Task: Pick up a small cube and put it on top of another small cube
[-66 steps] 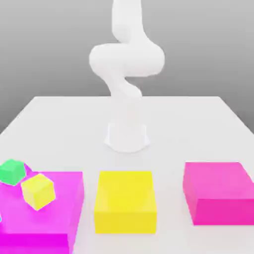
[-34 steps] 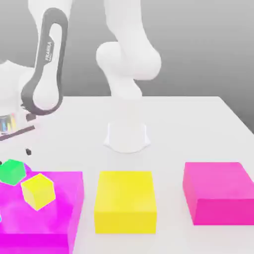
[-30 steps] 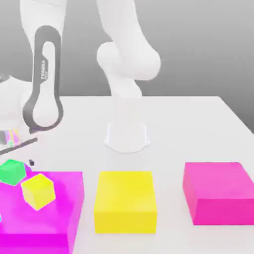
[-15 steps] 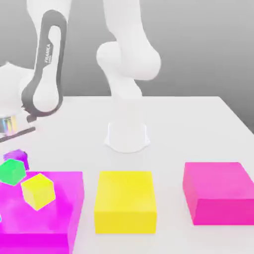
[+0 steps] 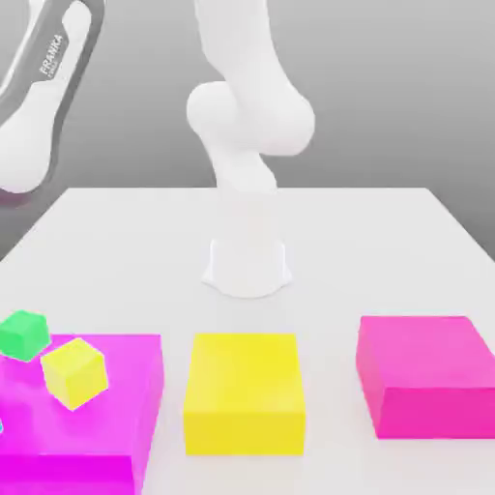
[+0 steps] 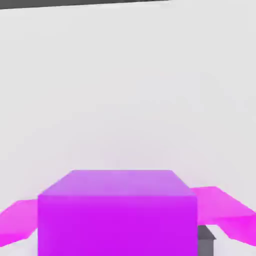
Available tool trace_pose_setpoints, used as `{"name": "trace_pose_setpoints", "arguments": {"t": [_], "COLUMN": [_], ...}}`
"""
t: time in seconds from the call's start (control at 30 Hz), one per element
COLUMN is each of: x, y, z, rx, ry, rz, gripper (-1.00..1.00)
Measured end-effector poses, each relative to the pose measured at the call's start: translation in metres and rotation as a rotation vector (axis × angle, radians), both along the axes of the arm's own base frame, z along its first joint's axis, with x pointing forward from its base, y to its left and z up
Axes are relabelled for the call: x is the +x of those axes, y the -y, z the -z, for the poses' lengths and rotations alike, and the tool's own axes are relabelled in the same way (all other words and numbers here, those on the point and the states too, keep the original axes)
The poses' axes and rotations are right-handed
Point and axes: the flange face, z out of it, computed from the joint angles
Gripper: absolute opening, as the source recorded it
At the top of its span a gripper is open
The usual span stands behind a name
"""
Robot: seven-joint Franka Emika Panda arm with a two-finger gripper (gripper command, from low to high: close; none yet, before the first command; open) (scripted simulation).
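Note:
A purple cube (image 6: 117, 215) sits close up in the hand view, with my gripper (image 6: 120, 246) shut on it; a grey finger (image 6: 206, 241) shows at its side. The arm's forearm (image 5: 43, 97) is raised high at the exterior view's left, its hand past the frame edge. A green cube (image 5: 23, 334) rests at the back corner of the large magenta block (image 5: 106, 425). A small yellow cube (image 5: 74, 372) sits tilted on that block's top.
A yellow block (image 5: 244, 392) lies at the front middle and a second magenta block (image 5: 425, 375) at the exterior view's right. The white robot base (image 5: 247, 263) stands mid-table. A sliver of cyan (image 5: 1, 423) shows at the left edge.
The hand came down beside the green cube, where a purple cube showed half a second ago. Now the arm has risen and the purple cube is gone from the table.

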Motion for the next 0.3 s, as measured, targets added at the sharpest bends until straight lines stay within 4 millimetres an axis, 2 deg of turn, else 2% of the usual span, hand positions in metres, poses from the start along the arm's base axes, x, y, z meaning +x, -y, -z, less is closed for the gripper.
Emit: {"name": "trace_pose_setpoints", "arguments": {"t": [0.07,0.1,0.17,0.2,0.3], "x": [0.026,0.031,0.034,0.034,0.034], "y": [-0.023,-0.028,-0.032,-0.033,-0.033], "z": [-0.016,-0.009,0.021,0.032,0.032], "rx": [-0.004,-0.006,-0.007,-0.008,-0.008], "ry": [0.012,0.015,0.017,0.018,0.018], "rz": [-0.058,-0.065,-0.07,-0.071,-0.071], "gripper": [-1.0,-1.0,-1.0,1.0,1.0]}}
